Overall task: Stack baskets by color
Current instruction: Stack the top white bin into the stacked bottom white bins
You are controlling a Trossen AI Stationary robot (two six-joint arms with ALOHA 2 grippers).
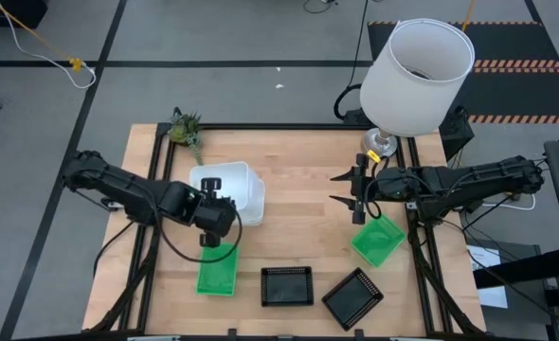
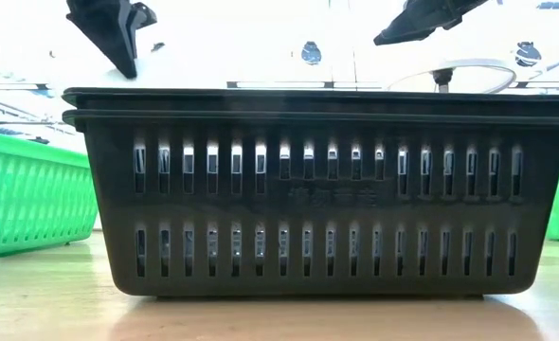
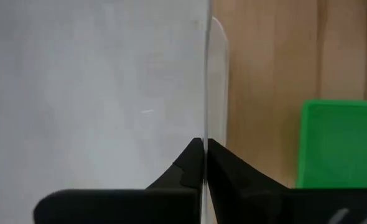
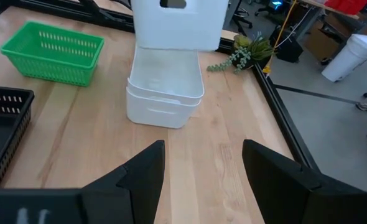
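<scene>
My left gripper (image 1: 209,189) is shut on a white basket (image 4: 180,22), held upright over a nested pair of white baskets (image 4: 165,93) left of the table's middle. One green basket (image 1: 218,273) sits near the front left, another (image 1: 378,239) at the right. A black basket (image 1: 287,285), showing two rims (image 2: 317,104) in the low view, and a second black basket (image 1: 352,297), sit by the near edge. My right gripper (image 1: 355,197) hovers open over the table's right half, with nothing between its fingers. My left gripper pinches the white basket's thin wall at its edge (image 3: 206,118), one finger (image 3: 186,165) on each face. The fingers slant down from above. The basket is lifted and about level; whether its lower edge (image 4: 171,48) touches the white pair below, I cannot tell.
A large white lampshade (image 1: 417,66) stands at the table's far right corner and a green plant sprig (image 1: 187,128) lies at the far left corner. Bare wood lies in the table's middle (image 1: 303,223), between the two arms.
</scene>
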